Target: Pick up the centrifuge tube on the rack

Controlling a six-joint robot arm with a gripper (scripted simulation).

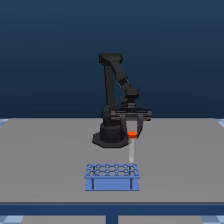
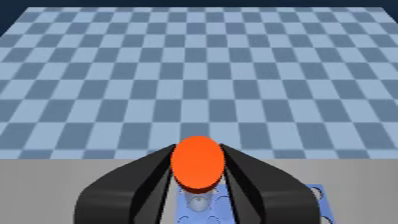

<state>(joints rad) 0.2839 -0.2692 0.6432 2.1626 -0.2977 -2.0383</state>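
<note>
One gripper (image 1: 132,131) is closed on the orange cap of the centrifuge tube (image 1: 131,150), which hangs at frame centre just above the rack (image 1: 112,177) on the counter (image 1: 40,160), where a sideways jolt could swing it loose.

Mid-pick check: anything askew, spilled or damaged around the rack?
Nothing stands out. The tool grips the centrifuge tube by its orange cap, hanging upright above the rack, which sits square on the table.
</note>
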